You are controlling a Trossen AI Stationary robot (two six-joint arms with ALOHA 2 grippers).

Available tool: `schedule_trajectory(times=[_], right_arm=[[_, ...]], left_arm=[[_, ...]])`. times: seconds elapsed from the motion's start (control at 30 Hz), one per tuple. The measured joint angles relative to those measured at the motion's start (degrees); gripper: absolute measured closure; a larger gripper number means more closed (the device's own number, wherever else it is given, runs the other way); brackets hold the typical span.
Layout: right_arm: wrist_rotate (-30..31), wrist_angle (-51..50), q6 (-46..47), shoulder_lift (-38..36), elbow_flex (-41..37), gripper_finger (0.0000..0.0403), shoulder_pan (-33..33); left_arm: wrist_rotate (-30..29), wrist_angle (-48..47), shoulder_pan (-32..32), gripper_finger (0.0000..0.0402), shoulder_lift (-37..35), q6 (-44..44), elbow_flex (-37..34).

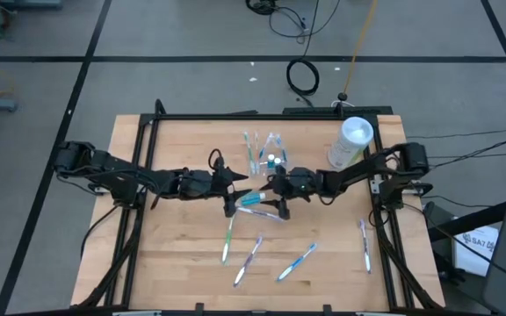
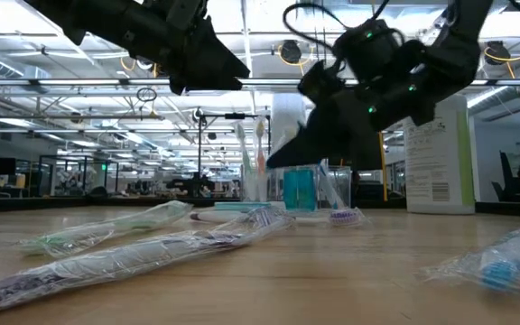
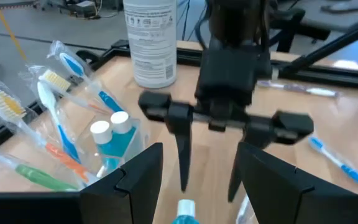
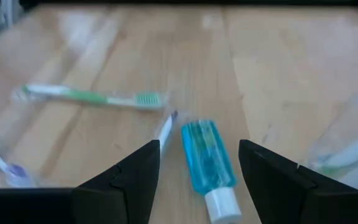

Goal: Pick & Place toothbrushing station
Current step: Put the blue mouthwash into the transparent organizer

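Note:
A small teal tube (image 1: pixel 253 200) with a white cap lies flat on the wooden table between my two grippers. My left gripper (image 1: pixel 233 191) is open and empty just left of it. My right gripper (image 1: pixel 279 193) is open just right of it, its fingers on either side of the tube (image 4: pixel 207 163) and above it. The left wrist view shows the right gripper (image 3: pixel 207 177) pointing down with its fingers spread. The clear cup (image 1: pixel 271 154) stands behind them with toothbrushes and teal tubes (image 3: pixel 114 134) in it.
A tall white cylindrical container (image 1: pixel 351 140) stands at the far right. Wrapped toothbrushes lie loose on the table: one near the tube (image 1: pixel 269 211), three toward the near edge (image 1: pixel 228 241) (image 1: pixel 249 261) (image 1: pixel 295 263), one at the right (image 1: pixel 365 244). A green-handled one (image 4: pixel 92 96) lies near the tube.

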Motion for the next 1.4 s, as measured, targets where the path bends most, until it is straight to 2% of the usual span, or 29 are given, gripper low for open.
schedule_trajectory(times=[0.33,1.07,1.17,1.33,1.4], right_arm=[[0.0,-2.9,-0.5,5.4,2.1,0.0189,-1.7],[1.2,-7.1,-4.1,5.3,2.4,0.0189,-1.1],[3.4,-14.2,-5.0,4.9,5.6,0.0189,-0.1],[10.1,-34.0,-8.6,4.8,15.8,0.0189,2.7],[12.6,-38.4,-9.9,5.2,19.2,0.0189,3.8]], left_arm=[[0.0,-1.2,0.0,0.0188,0.0,1.2,0.0],[0.1,-1.6,0.0,0.0188,0.0,0.9,0.0],[0.1,-1.7,0.0,0.0188,0.0,0.9,0.0],[0.4,-2.0,0.0,0.0188,0.0,1.3,0.0],[0.4,-1.9,0.0,0.0188,0.0,1.4,0.0]])
